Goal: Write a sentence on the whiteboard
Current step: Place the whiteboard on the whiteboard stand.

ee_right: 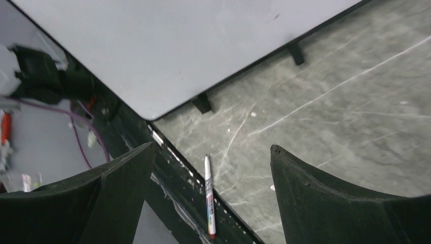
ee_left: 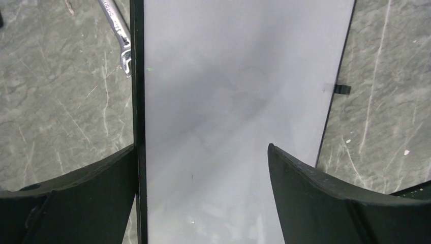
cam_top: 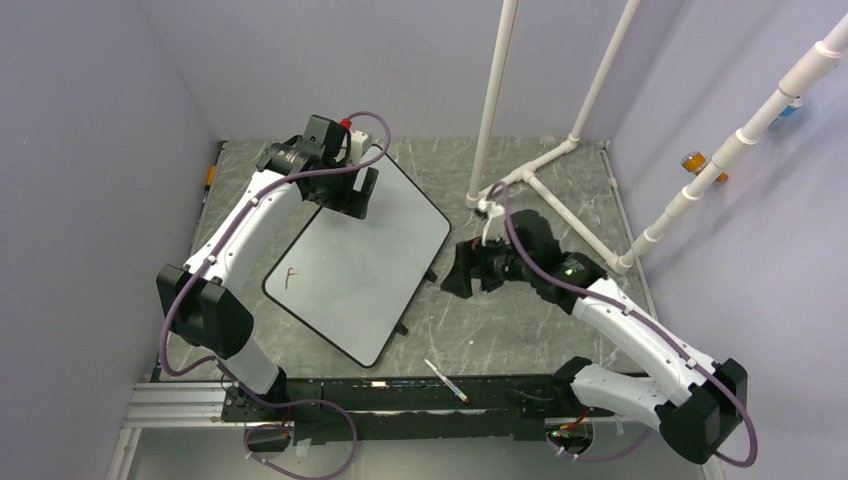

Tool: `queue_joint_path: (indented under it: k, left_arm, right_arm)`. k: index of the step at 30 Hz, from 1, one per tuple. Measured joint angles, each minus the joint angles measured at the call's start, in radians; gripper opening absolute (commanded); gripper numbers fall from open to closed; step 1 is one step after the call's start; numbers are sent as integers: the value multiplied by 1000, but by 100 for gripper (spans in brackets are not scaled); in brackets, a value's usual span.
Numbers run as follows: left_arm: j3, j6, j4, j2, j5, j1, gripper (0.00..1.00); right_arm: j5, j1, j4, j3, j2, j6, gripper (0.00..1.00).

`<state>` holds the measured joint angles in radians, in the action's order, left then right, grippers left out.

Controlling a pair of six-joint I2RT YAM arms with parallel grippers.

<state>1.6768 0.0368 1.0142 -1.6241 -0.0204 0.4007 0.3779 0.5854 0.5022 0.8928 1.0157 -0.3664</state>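
Note:
The whiteboard (cam_top: 370,250) lies flat and turned at an angle on the marble table. A single reddish-brown letter-like mark (cam_top: 291,277), all that shows of the sentence, sits near its left corner. My left gripper (cam_top: 352,196) hovers open over the board's far corner. In the left wrist view the left gripper (ee_left: 202,152) holds nothing, one finger outside the dark rim (ee_left: 137,101) and the other over the whiteboard (ee_left: 239,91). My right gripper (cam_top: 462,272) is open and empty just right of the board. The right wrist view shows the right gripper (ee_right: 212,152) above a white marker (ee_right: 208,198).
The marker (cam_top: 446,380) lies on the table by the black front rail (cam_top: 400,385). A white pipe frame (cam_top: 560,160) stands at the back right. A silvery metal tool (ee_left: 119,35) lies beside the board's rim. Walls close in the left, back and right.

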Motion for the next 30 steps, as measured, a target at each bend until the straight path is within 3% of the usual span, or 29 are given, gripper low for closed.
queue_joint_path:
  k: [5, 15, 30]
  left_arm:
    - [-28, -4, -22, 0, 30, 0, 96]
    - [-63, -18, -54, 8, 48, 0, 96]
    - [-80, -18, -66, 46, 91, 0, 99]
  right_arm:
    - [-116, 182, 0, -64, 40, -3, 75]
    - [-264, 408, -4, -159, 124, -90, 61]
    - [-385, 633, -29, -243, 251, -246, 52]
